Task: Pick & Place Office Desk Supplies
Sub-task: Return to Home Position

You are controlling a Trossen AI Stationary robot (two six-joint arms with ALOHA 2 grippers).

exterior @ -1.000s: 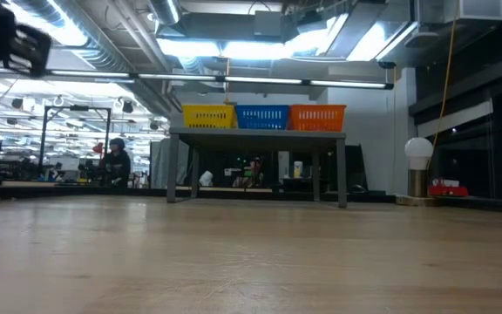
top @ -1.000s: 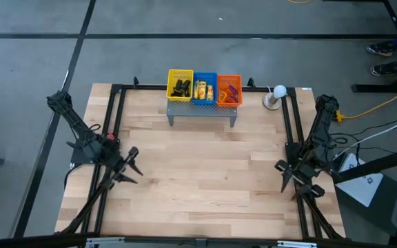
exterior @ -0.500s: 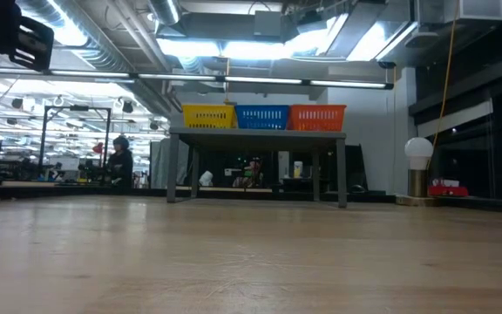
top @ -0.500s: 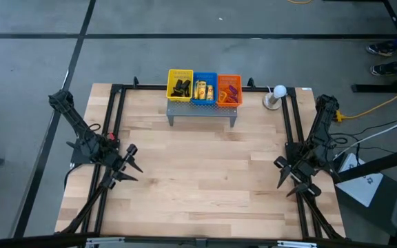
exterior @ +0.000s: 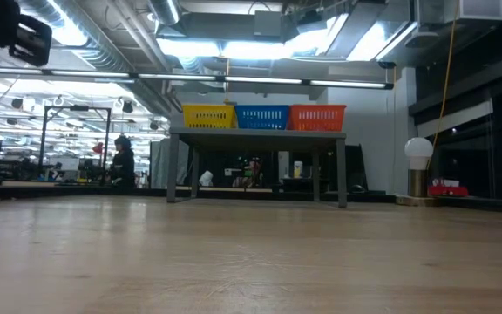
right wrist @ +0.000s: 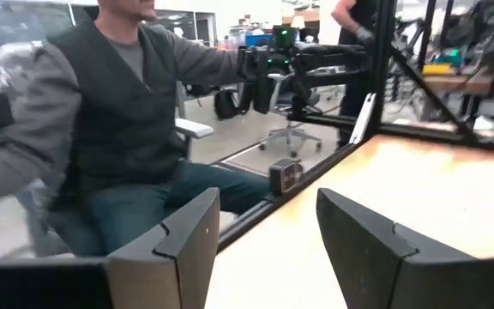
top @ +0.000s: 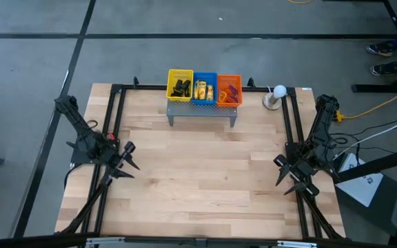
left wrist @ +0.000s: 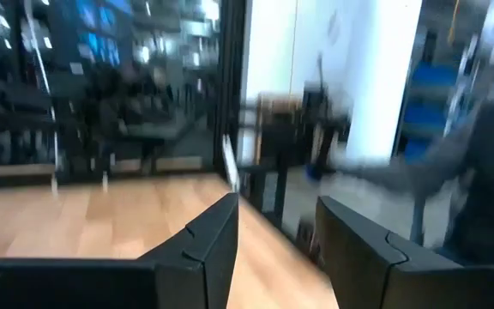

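High view, supplies binned: black clips (top: 180,87), yellow packets (top: 202,89) and loops (top: 229,90) lie in baskets (top: 180,71) on the shelf (top: 202,110).
We list left gripper (top: 126,160), right gripper (top: 286,176) released and empty (well apart from the shelf); likeliest fault, we judge: an arm snagging the black frame (top: 143,86).

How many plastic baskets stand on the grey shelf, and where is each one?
3, all on the shelf: the yellow basket at the left arm's end, the blue basket in the middle, the orange basket at the right arm's end. No other basket shows.
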